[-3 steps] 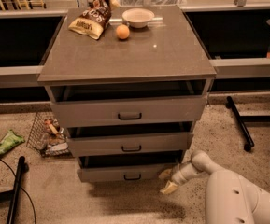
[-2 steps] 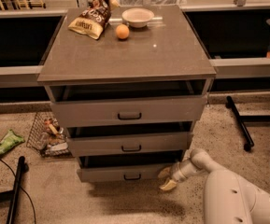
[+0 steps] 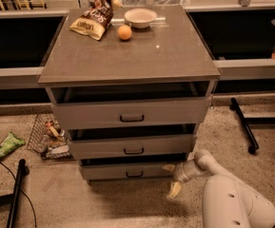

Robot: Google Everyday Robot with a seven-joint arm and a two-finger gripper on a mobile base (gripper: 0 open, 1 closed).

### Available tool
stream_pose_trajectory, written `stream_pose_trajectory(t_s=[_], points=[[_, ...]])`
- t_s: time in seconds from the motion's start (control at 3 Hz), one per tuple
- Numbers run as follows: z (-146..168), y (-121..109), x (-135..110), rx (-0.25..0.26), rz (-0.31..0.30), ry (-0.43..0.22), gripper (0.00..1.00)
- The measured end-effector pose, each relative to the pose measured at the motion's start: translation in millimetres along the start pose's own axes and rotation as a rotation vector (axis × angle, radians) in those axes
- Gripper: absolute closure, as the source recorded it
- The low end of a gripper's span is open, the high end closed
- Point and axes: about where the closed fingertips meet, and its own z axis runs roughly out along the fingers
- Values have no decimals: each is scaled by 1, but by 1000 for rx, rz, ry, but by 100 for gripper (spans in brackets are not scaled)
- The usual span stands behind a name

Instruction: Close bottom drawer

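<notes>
The bottom drawer (image 3: 127, 172) is the lowest of three grey drawers in the cabinet, with a small dark handle (image 3: 134, 174). Its front stands out only slightly from the cabinet. My gripper (image 3: 171, 178) is at the drawer front's right end, with one fingertip near the front's right corner and the other pointing down toward the floor. The fingers are spread apart and hold nothing. My white arm (image 3: 227, 198) reaches in from the lower right.
The middle drawer (image 3: 133, 147) and top drawer (image 3: 130, 113) stand slightly out. On the cabinet top (image 3: 142, 56) lie a chip bag (image 3: 93, 19), an orange (image 3: 124, 32) and a white bowl (image 3: 140, 17). A wire basket (image 3: 49, 137) and green wrapper (image 3: 7, 144) lie left; black stands (image 3: 244, 125) right.
The view has not moved. The bottom drawer sits further in than before. My gripper stays at the drawer's right end.
</notes>
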Motion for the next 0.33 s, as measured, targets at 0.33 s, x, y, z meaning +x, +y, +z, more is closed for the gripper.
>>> stream_pose_trajectory(t_s=[0.33], points=[[1, -4, 0, 0, -4, -13, 0]])
